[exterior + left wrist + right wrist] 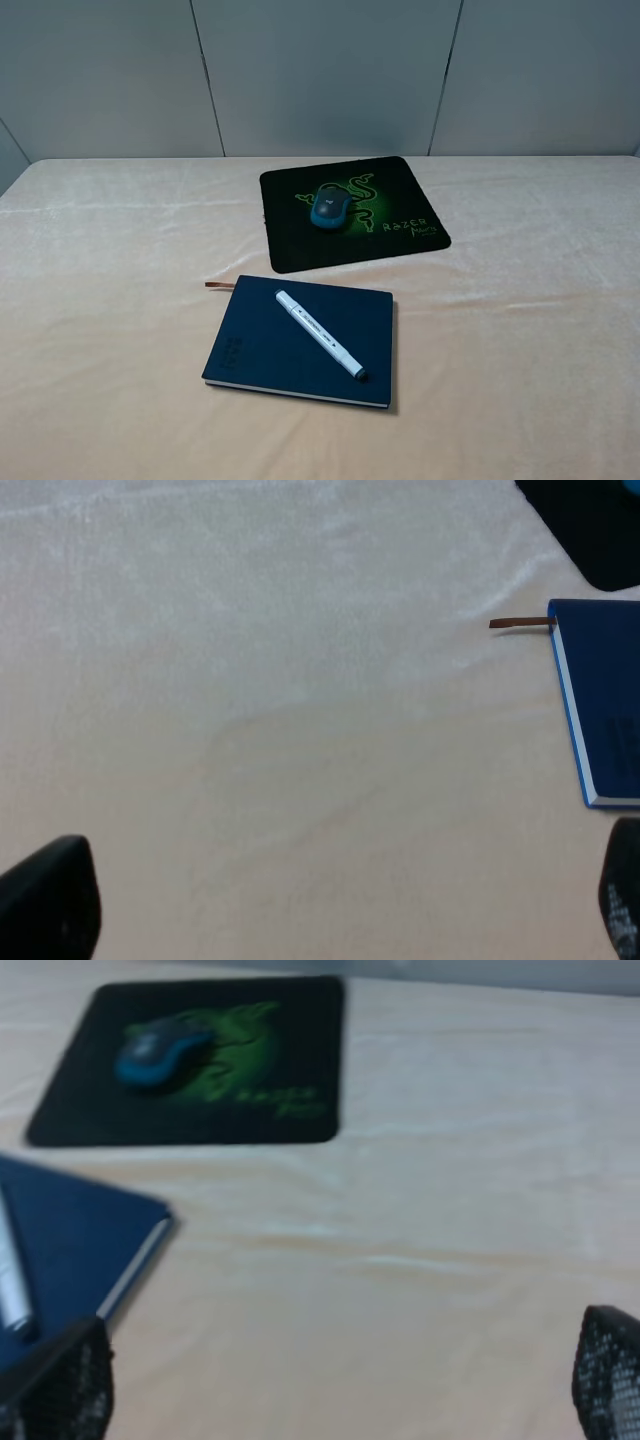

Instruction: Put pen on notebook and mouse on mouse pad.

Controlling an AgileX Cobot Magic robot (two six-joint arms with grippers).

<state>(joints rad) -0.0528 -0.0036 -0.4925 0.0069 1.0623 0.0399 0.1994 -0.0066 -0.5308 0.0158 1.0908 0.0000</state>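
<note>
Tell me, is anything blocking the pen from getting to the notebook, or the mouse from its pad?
Nothing visible is in the way. The pen already lies diagonally on the notebook, and the mouse already sits on the mouse pad. Only bare cloth lies between the two pairs.

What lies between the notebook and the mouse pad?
Only bare tablecloth, seen in the exterior high view: notebook and mouse pad lie apart.

Navy notebook [300,345] — white pen [320,335], seemingly dark-capped.
</note>
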